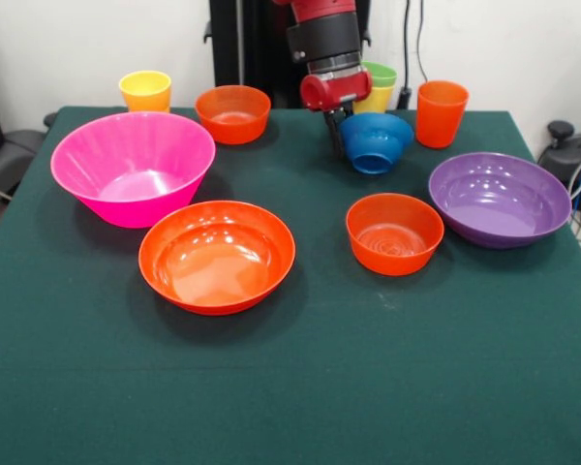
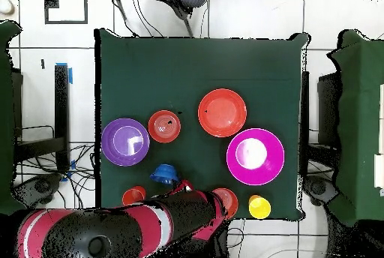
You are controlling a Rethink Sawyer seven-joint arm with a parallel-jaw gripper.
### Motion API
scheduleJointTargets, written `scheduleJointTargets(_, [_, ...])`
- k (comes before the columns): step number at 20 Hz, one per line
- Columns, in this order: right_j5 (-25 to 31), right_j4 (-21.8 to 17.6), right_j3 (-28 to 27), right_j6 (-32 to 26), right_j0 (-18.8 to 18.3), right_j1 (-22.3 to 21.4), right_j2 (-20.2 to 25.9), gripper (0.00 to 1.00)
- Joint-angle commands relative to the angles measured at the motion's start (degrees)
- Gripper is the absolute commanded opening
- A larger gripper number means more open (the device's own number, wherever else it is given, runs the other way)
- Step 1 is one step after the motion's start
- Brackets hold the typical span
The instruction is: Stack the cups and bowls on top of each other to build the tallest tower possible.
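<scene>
My gripper point(image 1: 336, 139) hangs at the back of the table, shut on the left rim of the small blue bowl point(image 1: 376, 141), which tilts with its base toward the camera. Behind the arm a light green cup point(image 1: 382, 74) sits in a yellow cup point(image 1: 376, 99). The taller orange cup point(image 1: 441, 113) stands to the right of them. Another yellow cup point(image 1: 145, 91) and a small orange bowl point(image 1: 233, 113) stand at back left. The big pink bowl point(image 1: 133, 167), wide orange bowl point(image 1: 217, 255), second small orange bowl point(image 1: 394, 232) and purple bowl point(image 1: 500, 199) sit apart. No tower stands.
The green cloth table point(image 1: 290, 397) holds everything. From above, the arm point(image 2: 127, 229) covers the table's near edge and part of a small orange bowl point(image 2: 227, 199). Cables and chair bases lie around the table on the tiled floor.
</scene>
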Motion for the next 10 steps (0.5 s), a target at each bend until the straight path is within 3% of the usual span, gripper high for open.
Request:
scheduleJointTargets(1, [15.2, -15.9, -5.4, 16.8, -3.9, -7.6, 6.7, 0.0])
scheduleJointTargets(5, [15.8, -27.1, -7.0, 27.1, -4.9, -12.5, 5.7, 0.0])
scheduleJointTargets(10, [14.8, -31.0, -7.4, 29.9, -6.1, -14.8, 5.5, 0.0])
